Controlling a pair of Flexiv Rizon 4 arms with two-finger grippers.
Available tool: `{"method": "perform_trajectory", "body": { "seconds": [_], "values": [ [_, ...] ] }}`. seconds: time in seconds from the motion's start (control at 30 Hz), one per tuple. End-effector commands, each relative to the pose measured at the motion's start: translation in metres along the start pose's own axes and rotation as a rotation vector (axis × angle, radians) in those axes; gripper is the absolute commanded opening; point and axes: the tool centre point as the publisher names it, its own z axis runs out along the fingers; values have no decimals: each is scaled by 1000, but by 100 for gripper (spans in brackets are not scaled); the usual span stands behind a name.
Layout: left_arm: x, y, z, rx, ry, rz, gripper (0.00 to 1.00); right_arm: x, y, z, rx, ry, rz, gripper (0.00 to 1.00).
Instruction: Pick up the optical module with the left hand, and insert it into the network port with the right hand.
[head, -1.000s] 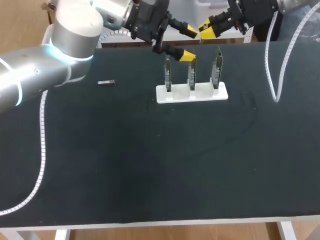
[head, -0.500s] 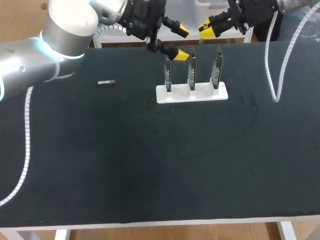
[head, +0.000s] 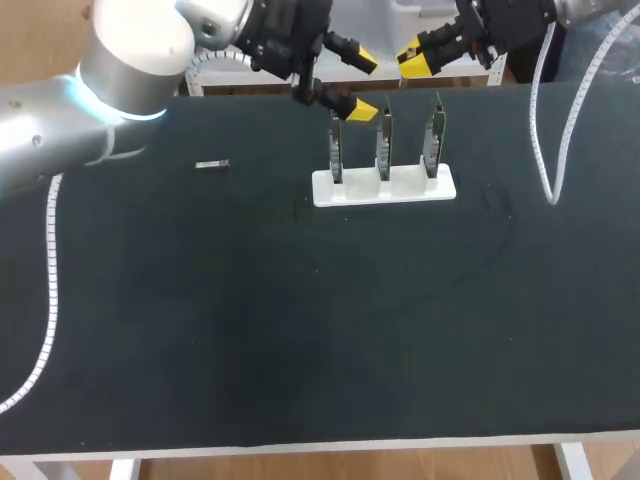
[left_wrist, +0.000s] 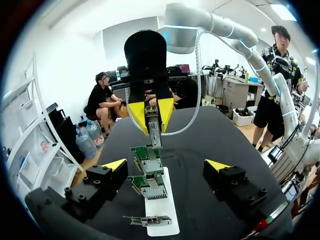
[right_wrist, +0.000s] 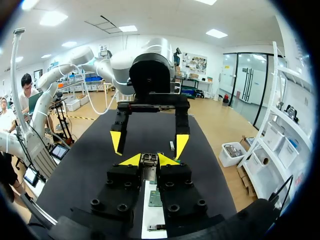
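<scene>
My right gripper (head: 418, 58) hangs above the table's far edge, shut on a small metal optical module (right_wrist: 149, 160) that sticks out between its yellow tips. From the left wrist, that module (left_wrist: 153, 131) points down at the row of green network boards (left_wrist: 148, 159). These boards (head: 383, 145) stand upright on a white base (head: 385, 187). My left gripper (head: 362, 85) is open and holds nothing, its fingers wide apart just beyond the leftmost board. It faces the right gripper (left_wrist: 150, 107) across the boards. A second module (head: 212, 165) lies flat on the black mat to the left.
The left arm's grey elbow and white cable (head: 50, 280) hang over the mat's left side. A white cable (head: 550, 150) from the right arm loops down at the far right. The black mat (head: 320, 330) stretches to the front edge.
My left arm has drawn back and to the left over the last second, carrying its open gripper slightly farther from the boards. The right gripper has stayed in place with the module.
</scene>
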Motion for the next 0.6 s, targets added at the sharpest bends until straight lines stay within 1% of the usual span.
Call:
{"method": "perform_trajectory", "body": {
  "seconds": [0.03,0.27,0.33,0.4,0.47,0.6],
  "values": [
    [3,2,1,3,-5,3,100,0,0,0,0,0,0,0],
    [3,2,1,3,-5,3,100,0,0,0,0,0,0,0],
    [3,3,1,-7,15,3,100,0,0,0,0,0,0,0],
    [0,6,2,7,80,-4,100,0,0,0,0,0,0,0],
    [-2,8,2,29,99,-11,100,0,0,0,0,0,0,0],
    [-3,9,2,19,121,-12,100,0,0,0,0,0,0,0]
  ]
}}
